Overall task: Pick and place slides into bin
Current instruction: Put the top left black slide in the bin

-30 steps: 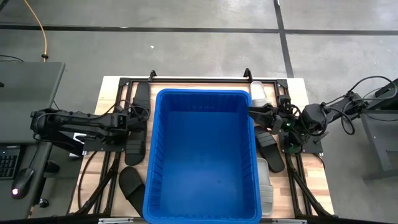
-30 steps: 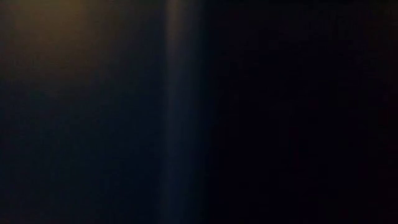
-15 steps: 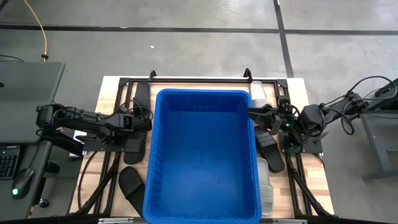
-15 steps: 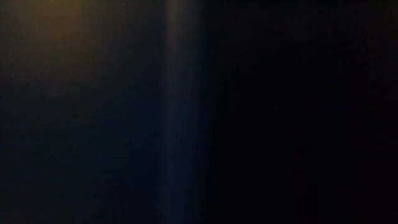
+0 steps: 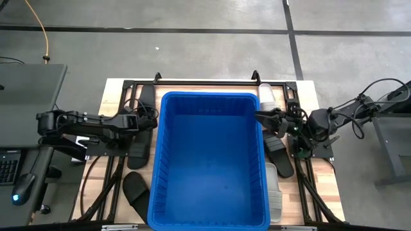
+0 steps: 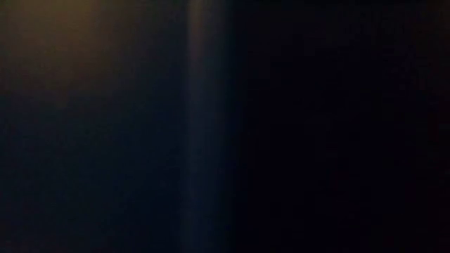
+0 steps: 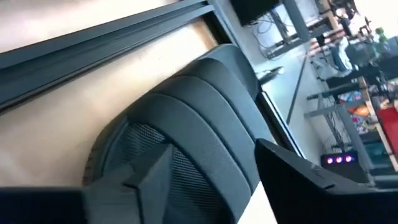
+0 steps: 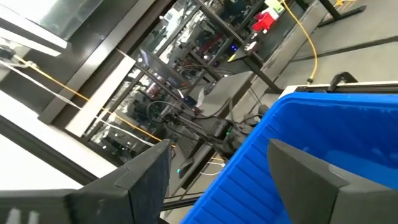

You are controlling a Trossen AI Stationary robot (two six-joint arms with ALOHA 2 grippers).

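A pale wooden table [image 5: 115,90] edged by a black metal frame [image 5: 205,83] stands on grey concrete floor [image 5: 192,45] crossed by dark lines, a yellow cable [image 5: 40,29] trailing nearby.

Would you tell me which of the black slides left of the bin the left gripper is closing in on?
The left gripper straddles the black slide at the table's far left corner; the other two lie nearer the front.
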